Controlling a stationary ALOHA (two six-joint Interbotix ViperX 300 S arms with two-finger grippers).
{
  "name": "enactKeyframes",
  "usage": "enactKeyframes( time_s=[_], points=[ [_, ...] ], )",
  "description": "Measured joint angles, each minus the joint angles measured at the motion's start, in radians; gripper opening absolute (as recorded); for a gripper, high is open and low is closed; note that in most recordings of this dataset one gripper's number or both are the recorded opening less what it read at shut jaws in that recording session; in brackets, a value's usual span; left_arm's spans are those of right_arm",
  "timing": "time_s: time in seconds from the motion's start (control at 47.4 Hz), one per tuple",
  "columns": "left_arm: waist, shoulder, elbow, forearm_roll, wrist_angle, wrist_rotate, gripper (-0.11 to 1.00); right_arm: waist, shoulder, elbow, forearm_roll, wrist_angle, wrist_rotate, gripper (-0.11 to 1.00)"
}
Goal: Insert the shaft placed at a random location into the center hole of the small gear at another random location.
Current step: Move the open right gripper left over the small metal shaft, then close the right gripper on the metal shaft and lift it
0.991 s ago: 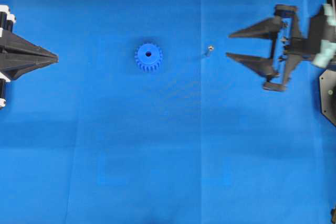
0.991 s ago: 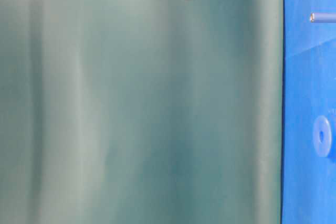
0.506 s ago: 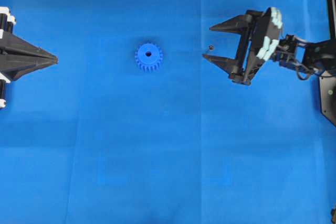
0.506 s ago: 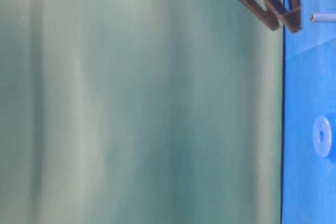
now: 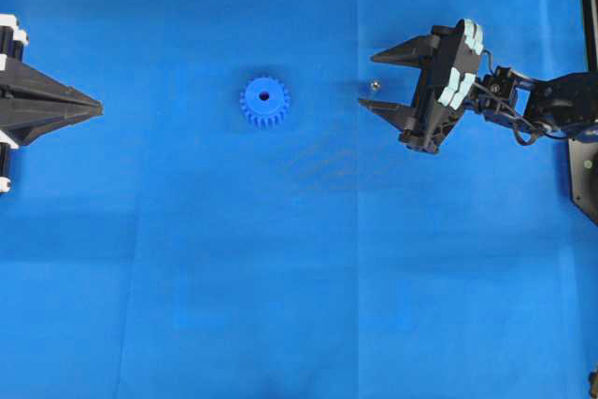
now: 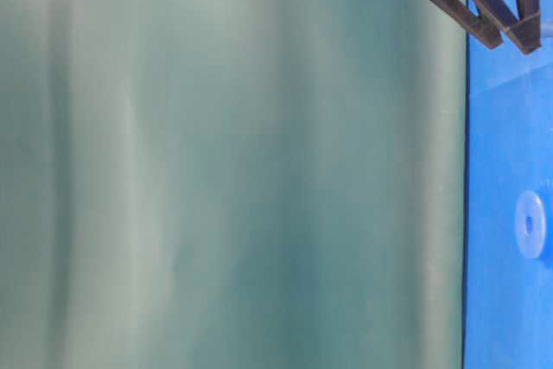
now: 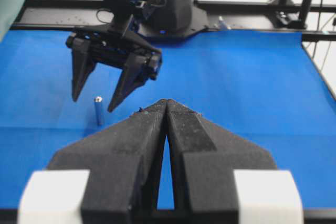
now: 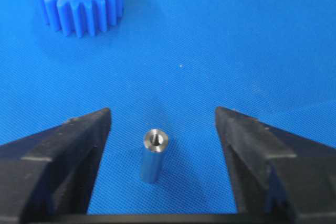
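A: On the blue table (image 5: 280, 277), the shaft (image 5: 373, 85) stands upright on its end, well apart from the small gear (image 5: 264, 102), which lies flat toward the left arm's side. The right tool (image 5: 372, 79) has its jaws spread wide on either side of the shaft, with daylight on both sides and nothing in its grip. In the right wrist view the shaft (image 8: 154, 156) sits between the two pads (image 8: 68, 145) but nearer one of them.

B: And the left tool (image 5: 98, 103)?

A: It is pressed closed, tip to tip, holding nothing, and hangs at the left edge of the overhead view. It plays no part in this step.

B: How should the right arm take the shaft?

A: It looks best to centre first, so both pads meet the pin together. If the nearer pad touches alone, so slim a standing pin would likely tip over. The tool should also come low enough to grip the body rather than the top rim, then close slowly and lift straight up. Kept vertical, the shaft would suit the center hole (image 5: 264, 96), which faces upward and looks only about shaft-wide.

B: Any brands or labels to read?

A: None. No writing can be made out on the gear, the shaft or either arm.
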Motion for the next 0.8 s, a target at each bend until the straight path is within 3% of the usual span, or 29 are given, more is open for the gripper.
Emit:
enactKeyframes(
  time_s=[0.169, 0.253, 0.801],
  points=[
    [0.000, -0.002, 0.000, 0.002, 0.000, 0.000, 0.00, 0.008, 0.000, 0.005, -0.002, 0.000, 0.000, 0.17],
    [0.000, -0.003, 0.000, 0.002, 0.000, 0.000, 0.00, 0.009, 0.000, 0.005, -0.006, -0.002, 0.000, 0.04],
    [0.000, -0.008, 0.000, 0.000, 0.009, -0.002, 0.00, 0.011, -0.048, 0.005, -0.008, 0.021, 0.002, 0.02]
  ],
)
